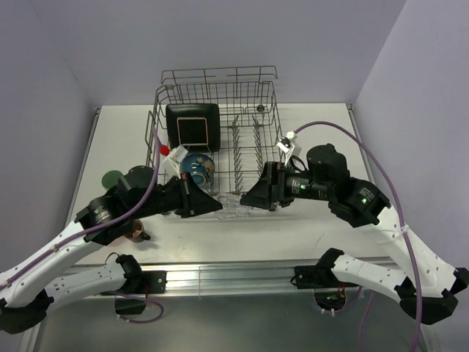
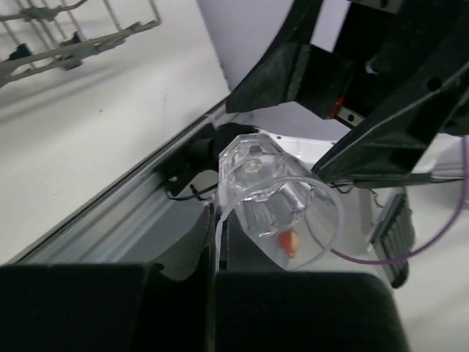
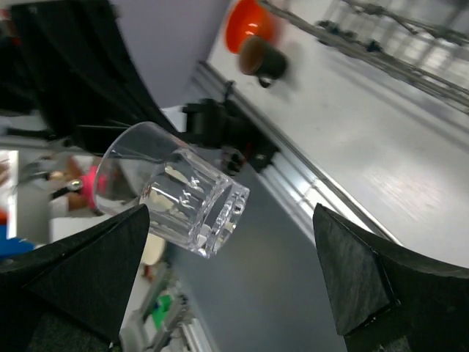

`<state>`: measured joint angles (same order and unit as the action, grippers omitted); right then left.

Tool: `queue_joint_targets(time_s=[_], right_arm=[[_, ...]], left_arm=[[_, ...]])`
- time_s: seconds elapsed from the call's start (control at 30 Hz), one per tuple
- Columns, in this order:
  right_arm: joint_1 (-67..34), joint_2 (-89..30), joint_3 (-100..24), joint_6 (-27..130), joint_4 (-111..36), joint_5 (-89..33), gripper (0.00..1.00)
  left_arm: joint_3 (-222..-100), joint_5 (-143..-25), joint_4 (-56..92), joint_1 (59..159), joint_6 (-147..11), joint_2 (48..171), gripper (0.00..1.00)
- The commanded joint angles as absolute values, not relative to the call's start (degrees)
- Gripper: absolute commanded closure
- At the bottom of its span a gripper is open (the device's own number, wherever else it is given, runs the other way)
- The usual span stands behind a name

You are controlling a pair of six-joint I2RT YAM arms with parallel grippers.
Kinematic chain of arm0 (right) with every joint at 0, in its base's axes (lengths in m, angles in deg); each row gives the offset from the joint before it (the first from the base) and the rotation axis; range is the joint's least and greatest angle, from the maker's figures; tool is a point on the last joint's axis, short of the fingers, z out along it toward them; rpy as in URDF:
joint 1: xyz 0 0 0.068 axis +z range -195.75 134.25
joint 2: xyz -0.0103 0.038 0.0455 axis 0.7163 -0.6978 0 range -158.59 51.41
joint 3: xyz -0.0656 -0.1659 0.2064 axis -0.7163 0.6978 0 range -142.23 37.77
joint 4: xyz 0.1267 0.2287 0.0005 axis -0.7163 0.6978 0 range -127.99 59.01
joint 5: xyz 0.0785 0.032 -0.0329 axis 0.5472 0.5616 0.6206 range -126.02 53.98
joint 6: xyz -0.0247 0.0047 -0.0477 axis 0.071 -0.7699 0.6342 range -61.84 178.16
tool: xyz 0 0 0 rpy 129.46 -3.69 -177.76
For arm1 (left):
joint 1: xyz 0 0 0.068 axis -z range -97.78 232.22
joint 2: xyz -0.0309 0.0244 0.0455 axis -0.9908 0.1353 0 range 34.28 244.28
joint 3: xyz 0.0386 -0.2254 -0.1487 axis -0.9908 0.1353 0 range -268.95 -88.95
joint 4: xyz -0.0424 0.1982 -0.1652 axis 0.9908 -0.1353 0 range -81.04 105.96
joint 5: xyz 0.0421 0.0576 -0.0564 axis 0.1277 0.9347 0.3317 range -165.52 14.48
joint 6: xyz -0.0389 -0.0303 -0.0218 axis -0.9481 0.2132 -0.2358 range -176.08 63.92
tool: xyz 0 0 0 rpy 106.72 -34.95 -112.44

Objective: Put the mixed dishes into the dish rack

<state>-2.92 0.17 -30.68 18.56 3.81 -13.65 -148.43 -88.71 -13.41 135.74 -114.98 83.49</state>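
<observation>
Table (image 1: 308, 227): white surface; we find it filling the middle of the top view, with the rack at its far side.
Dish rack (image 1: 253, 99): grey wire basket with upright tines and a raised back rail, upper centre of the top view.
Left gripper (image 1: 216, 207): reaches in from the lower left of the top view. In its own wrist view we see the jaws (image 2: 218, 235) pinched together on the rim of the clear glass.
Right gripper (image 1: 248, 196): reaches in from the right, facing the left one. Its jaws stand wide apart with the base of the glass between them (image 3: 231, 213); we cannot tell whether either finger touches it.
Black square plate (image 1: 192, 125): dark centre with a thin pale outline, standing on edge in the left half of the rack.
Blue bowl (image 1: 196, 167): in the rack's near left corner, just in front of the plate.
Green cup (image 1: 113, 178): on the table, left of the rack, beside the left arm.
Brown mug (image 1: 137, 233): on the table, lower left, close by the left arm.
Orange bowl (image 3: 245, 22): top of the right wrist view, just beyond the mug.
Clear glass (image 1: 231, 199): lifted off the table, tipped on its side between the two grippers, just in front of the rack's near edge.
</observation>
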Motion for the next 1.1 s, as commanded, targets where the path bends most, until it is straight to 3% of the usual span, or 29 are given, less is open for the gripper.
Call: queue_joint_targets(time_s=[0.0, 0.37, 0.57, 1.07], right_arm=[[-4.7, 1.0, -30.3, 12.3, -11.2, 1.9, 0.0], [-8.7, 2.2, -22.5, -3.8, -35.9, 13.8, 0.02], [-8.7, 3.1, -21.6, -5.4, -37.6, 14.6, 0.03], [-13.4, 4.0, -19.8, -7.4, -41.5, 14.9, 0.04]], left_arm=[[-149.2, -93.9, 0.5, 135.9, -117.7, 83.1, 1.0], [-146.3, -100.7, 16.0, 132.4, -121.6, 82.6, 1.0], [-142.0, -104.3, 25.1, 128.2, -127.3, 81.6, 1.0], [-137.7, -105.6, 30.5, 126.4, -131.3, 81.2, 1.0]])
